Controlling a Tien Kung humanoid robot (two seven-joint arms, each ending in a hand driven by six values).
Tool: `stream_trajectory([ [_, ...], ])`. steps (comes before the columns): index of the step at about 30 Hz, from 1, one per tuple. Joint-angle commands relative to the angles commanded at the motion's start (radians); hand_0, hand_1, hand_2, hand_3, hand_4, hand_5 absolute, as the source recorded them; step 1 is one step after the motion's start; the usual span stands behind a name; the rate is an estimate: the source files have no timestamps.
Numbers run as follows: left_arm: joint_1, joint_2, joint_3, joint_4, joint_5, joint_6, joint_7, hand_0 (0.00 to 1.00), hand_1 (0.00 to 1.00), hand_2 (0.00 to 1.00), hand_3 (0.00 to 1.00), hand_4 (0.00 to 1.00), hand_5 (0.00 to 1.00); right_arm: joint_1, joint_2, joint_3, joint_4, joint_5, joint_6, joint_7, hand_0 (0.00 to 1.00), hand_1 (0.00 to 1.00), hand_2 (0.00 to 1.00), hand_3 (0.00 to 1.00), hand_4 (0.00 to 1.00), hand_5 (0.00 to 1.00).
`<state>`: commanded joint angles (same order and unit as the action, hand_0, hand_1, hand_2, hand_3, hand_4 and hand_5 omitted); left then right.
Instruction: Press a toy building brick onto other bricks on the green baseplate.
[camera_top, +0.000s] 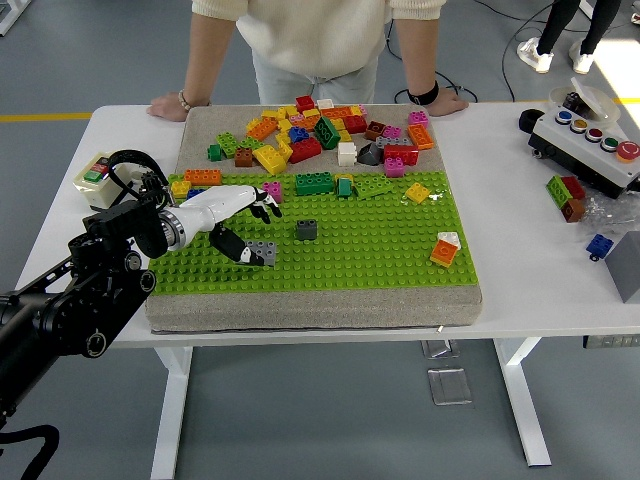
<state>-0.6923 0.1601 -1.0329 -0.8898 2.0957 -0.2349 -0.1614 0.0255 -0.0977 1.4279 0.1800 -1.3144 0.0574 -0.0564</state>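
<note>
The robot's left hand (238, 222) is open, its thumb against a grey brick (262, 252) on the green baseplate (370, 255), left of a dark grey brick (306, 230), while a person's hands (168, 106) rest beyond the baseplate's far edge.

The green studded baseplate (340, 250) lay on the grey foam mat (300, 305), which lay on the white table (520, 290). Behind the baseplate, a heap of loose plastic bricks (320, 135) lay on the mat. On the baseplate's left part stood a grey flat brick (262, 252), with a dark grey square brick (306, 230) to its right. Near the right edge sat an orange-and-white brick stack (445, 249). The control box with round buttons (590, 145) stood far right on the table.
</note>
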Motion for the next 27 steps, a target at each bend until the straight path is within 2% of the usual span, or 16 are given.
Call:
stream_trajectory([
  [13,0.004,-0.014,-0.001,0.028,0.004,0.065,-0.019,0.767,0.694,0.624,0.671,0.998,0.078,0.001,0.003,-0.004,0.000,0.001,0.000,-0.002,0.760,0.688,0.731,0.701,0.979,0.491],
  [27,0.006,-0.023,-0.004,0.049,-0.004,0.085,-0.027,0.764,0.690,0.617,0.659,0.996,0.067,0.003,0.003,-0.003,0.000,0.003,-0.001,-0.002,0.761,0.688,0.731,0.700,0.977,0.491],
])
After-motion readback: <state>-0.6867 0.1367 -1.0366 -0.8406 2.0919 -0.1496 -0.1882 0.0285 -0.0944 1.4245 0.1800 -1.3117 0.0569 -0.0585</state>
